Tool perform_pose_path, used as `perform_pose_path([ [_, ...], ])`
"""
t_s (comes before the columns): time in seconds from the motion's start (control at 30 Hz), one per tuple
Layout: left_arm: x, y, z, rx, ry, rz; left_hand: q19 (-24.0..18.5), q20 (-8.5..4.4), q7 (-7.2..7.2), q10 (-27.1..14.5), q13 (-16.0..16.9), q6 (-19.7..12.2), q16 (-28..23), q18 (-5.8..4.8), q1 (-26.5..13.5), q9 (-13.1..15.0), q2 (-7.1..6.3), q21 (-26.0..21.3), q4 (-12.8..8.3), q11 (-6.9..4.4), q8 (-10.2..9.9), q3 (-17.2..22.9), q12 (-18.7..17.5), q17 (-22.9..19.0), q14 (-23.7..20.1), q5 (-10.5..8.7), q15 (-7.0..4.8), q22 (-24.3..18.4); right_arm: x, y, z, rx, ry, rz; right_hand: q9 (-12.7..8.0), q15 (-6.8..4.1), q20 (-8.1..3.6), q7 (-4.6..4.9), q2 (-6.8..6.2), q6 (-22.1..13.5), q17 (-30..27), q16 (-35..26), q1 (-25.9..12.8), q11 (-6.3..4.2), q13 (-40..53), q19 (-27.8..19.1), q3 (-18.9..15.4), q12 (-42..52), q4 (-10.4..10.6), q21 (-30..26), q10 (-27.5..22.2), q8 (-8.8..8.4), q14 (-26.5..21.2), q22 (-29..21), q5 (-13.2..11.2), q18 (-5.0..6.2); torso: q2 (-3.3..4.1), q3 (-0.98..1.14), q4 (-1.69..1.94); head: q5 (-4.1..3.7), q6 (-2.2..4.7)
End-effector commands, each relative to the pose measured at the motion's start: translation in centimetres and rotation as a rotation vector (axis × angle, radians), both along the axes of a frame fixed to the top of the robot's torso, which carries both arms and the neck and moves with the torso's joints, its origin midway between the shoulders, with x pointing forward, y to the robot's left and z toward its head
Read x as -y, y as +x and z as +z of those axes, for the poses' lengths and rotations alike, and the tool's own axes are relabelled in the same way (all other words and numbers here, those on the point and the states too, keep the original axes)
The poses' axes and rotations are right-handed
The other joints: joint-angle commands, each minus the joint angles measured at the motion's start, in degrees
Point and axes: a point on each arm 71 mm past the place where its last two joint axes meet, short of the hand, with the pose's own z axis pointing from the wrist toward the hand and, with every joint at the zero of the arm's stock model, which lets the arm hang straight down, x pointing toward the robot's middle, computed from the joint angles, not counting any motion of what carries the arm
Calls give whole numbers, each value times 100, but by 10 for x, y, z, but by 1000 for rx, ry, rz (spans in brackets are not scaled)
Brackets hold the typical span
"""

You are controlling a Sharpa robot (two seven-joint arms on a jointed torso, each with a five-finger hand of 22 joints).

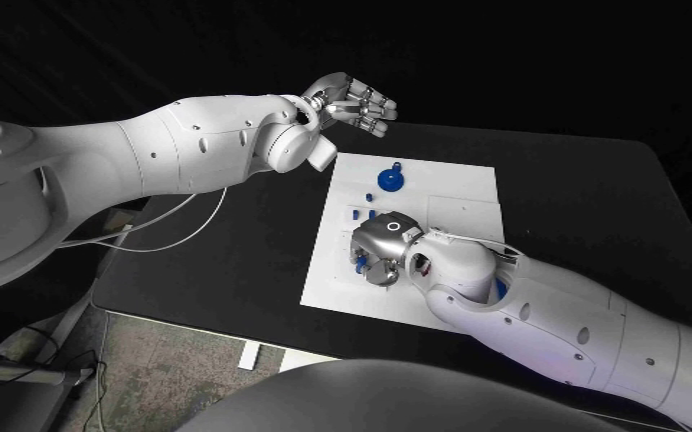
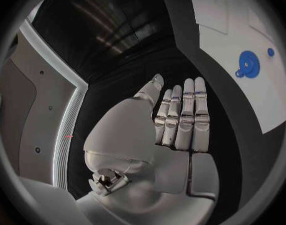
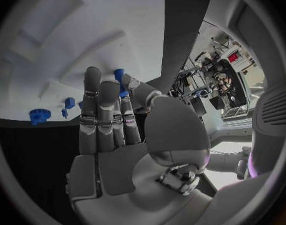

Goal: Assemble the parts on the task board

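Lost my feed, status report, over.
Left hand open, off the board. Right hand over task board, fingers pinching a blue part. Nothing blocking.

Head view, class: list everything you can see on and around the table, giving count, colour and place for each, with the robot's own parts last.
Table: one, black, under everything.
Task board: one, white, mid-table.
Round part: one, blue, on the board's far end.
Small parts: a few, blue, on the board beside the right hand; exact count unclear.
Cable: one, white, trailing below the left arm.
Left hand: silver, raised beyond the board, holding nothing.
Right hand: silver, over the board, blue part at its fingers.
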Motion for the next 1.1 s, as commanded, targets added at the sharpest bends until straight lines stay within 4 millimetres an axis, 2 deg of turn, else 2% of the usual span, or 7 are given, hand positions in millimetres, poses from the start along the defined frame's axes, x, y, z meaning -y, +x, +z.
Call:
perform_pose_path([
  [0.03, 3, 0, 0, -3, -11, -16, -30, 13, -13, 2, -7, -42, -11, -62, -10, -4, 16, 11, 48, 14, -4, -2, -3, -5, 14, 18, 2, -4, 1, 0, -2, 9, -32, -3, 0, -38, -24, 3, 0, 35, -1, -34, 15, -66, 4, -9, 21, 15, 11, -34, 97, 19, -23, 19, -16, 117, 0, -1, -2, -4, 1],
  [0.17, 3, 0, 1, 0, -12, -15, -30, 13, -13, 2, -7, -42, -11, -62, -10, -4, 16, 11, 48, 14, -4, -2, -3, -5, 14, 18, 2, -4, 1, -1, -2, -2, -19, 0, -9, -26, -17, 29, -99, -18, -3, -40, 70, -45, 3, -20, -206, 17, -19, -23, 23, 17, -20, 73, 209, 128, 1, 2, -1, -4, 1],
  [0.3, 2, 0, 1, 0, -11, -13, -20, 12, -14, 8, -6, -40, -6, -58, 8, -3, 15, 5, 48, 11, -2, -6, -1, -4, 17, 17, 0, -23, 2, -1, -2, -15, -5, -1, -21, 0, 19, 28, -152, -105, -4, -43, -2, -32, 0, -20, -735, 15, 39, -80, -108, 13, -16, 53, 559, 108, 0, 3, 0, 1, 1],
  [0.53, 1, 0, 1, -1, -11, -13, -19, 12, -13, 8, -7, -42, -6, -59, 6, -4, 15, 5, 50, 12, -3, -7, -2, -5, 17, 16, 0, -25, 3, 0, -1, -22, 23, -7, -31, 58, 74, 50, -135, -283, -2, -20, -98, 45, -3, 127, -1242, 13, 28, -304, -367, 12, -9, -199, 688, 106, 0, 4, -5, 4, 1],
  [0.73, 1, 0, 1, -2, -11, -14, -18, 12, -12, 9, -7, -45, -6, -60, 4, -4, 15, 5, 52, 12, -4, -8, -3, -5, 18, 16, 0, -27, 3, 1, 0, -20, 47, -15, -40, 104, 111, 94, -166, -428, -6, -6, -117, 121, -8, 174, -1272, 10, -11, -363, -610, 6, -15, -267, 696, 142, 1, 4, -5, 2, 1],
  [0.77, 1, 0, 1, -2, -11, -15, -18, 12, -12, 9, -7, -45, -6, -60, 4, -4, 15, 5, 52, 12, -4, -8, -3, -5, 18, 16, 0, -27, 3, 1, 0, -19, 53, -18, -40, 136, 127, 115, -194, -480, -6, -1, -111, 170, -8, 182, -1264, 13, -23, -368, -782, 7, -14, -274, 698, 161, 0, 4, -5, -2, 1],
  [1.1, 0, 0, 0, -3, -10, -14, -18, 12, -12, 9, -7, -45, -6, -60, 4, -4, 15, 5, 52, 12, -4, -8, -3, -5, 18, 16, 0, -27, 5, 2, 2, -18, 87, -31, -41, 189, 208, 171, -327, -667, -22, 21, -52, 264, -9, 198, -1309, 12, -15, -403, -1104, 10, -47, -296, 733, 258, 1, 1, -3, -5, 1],
])
